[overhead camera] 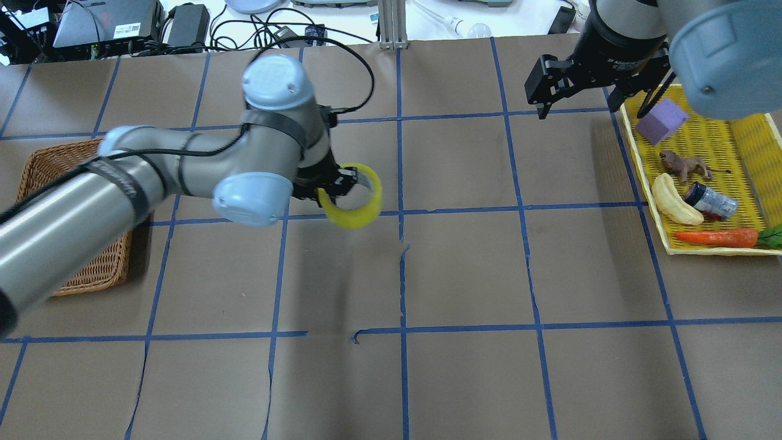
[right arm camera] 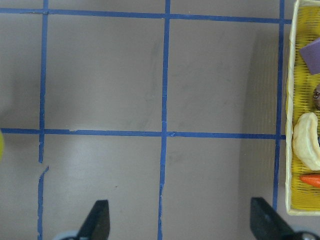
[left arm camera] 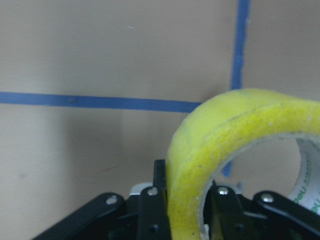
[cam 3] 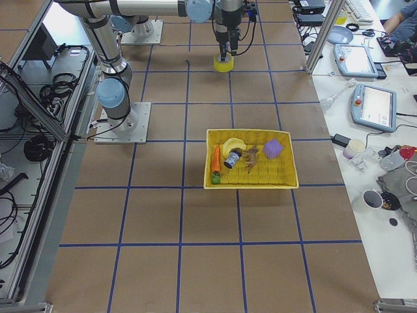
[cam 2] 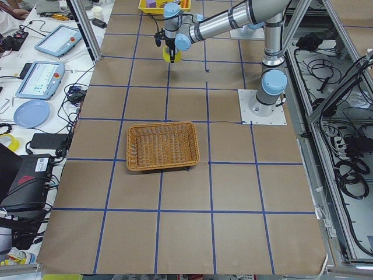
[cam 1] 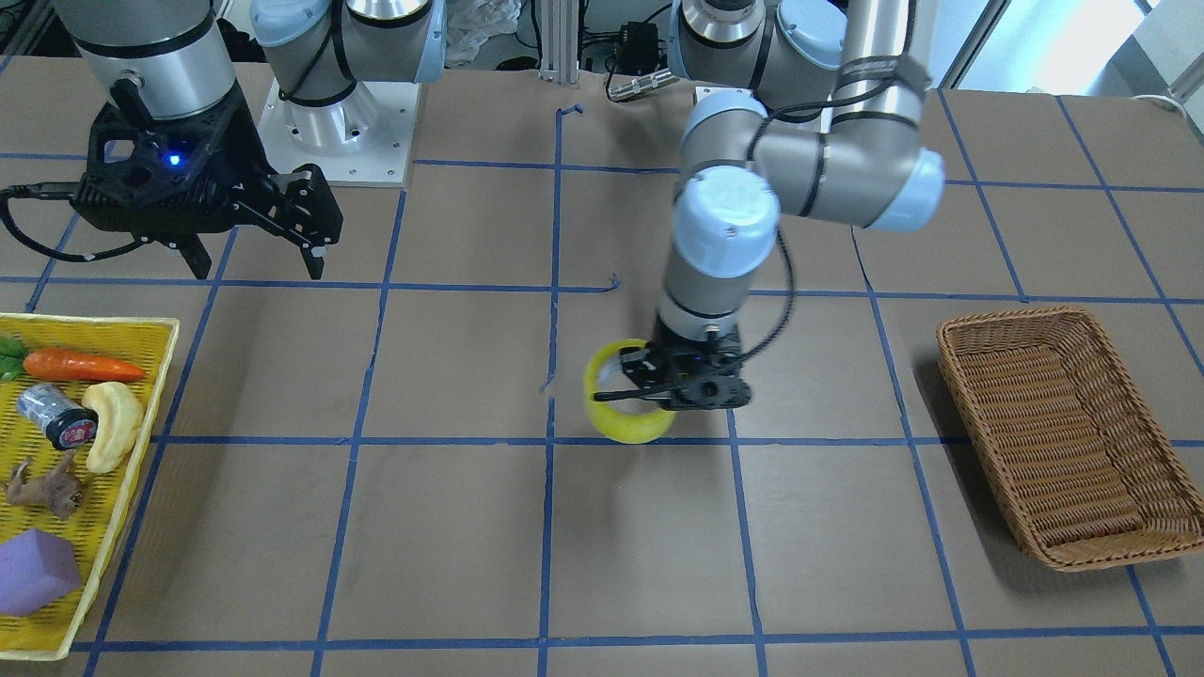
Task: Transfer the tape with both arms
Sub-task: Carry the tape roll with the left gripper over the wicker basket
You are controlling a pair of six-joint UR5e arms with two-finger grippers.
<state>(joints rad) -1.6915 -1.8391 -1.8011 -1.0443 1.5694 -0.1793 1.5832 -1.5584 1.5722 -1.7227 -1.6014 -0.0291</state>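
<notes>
Tape (cam 1: 625, 428), a thick yellow roll with white core, is clamped in left jaws; right jaws gape empty.

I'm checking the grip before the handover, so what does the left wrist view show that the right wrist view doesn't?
Only the left wrist view shows the left gripper shut on the wall of the tape. Only the right wrist view shows the right gripper open above the table, with the yellow tray holding a banana and a carrot at the edge. Both show the brown table and its blue grid lines.
</notes>
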